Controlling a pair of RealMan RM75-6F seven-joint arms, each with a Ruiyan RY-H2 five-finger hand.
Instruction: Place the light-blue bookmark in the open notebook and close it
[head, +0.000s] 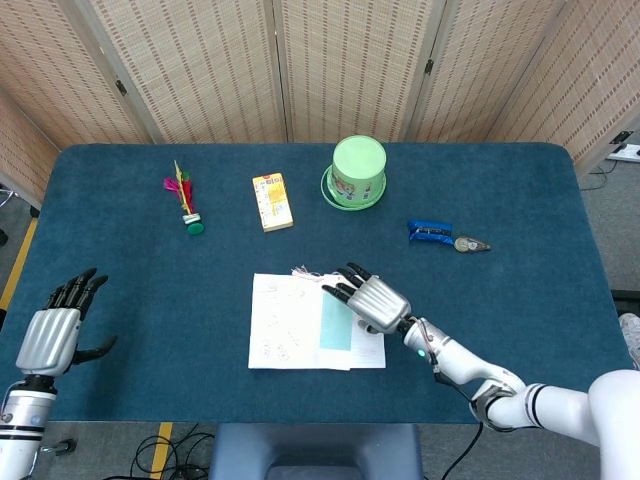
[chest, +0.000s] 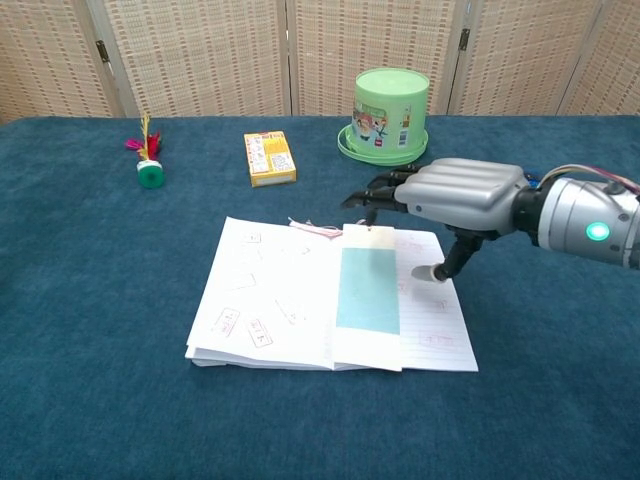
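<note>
The open notebook (head: 285, 320) (chest: 270, 295) lies near the table's front edge. A light-blue bookmark (head: 336, 323) (chest: 368, 288) lies flat on its right page, beside the spine. My right hand (head: 372, 298) (chest: 455, 191) hovers over the page's far right part, fingers spread and holding nothing, thumb tip pointing down just above the paper. It reaches down to the bookmark's top end with one fingertip. My left hand (head: 50, 335) hovers open at the table's left front edge, seen only in the head view.
Behind the notebook stand a green tub (head: 358, 172) (chest: 390, 114) and a yellow card box (head: 272, 201) (chest: 269, 158). A feathered shuttlecock (head: 186, 197) (chest: 147, 158) lies far left. A blue stapler (head: 429, 232) (chest: 506, 181) and a small tool (head: 471, 244) lie to the right.
</note>
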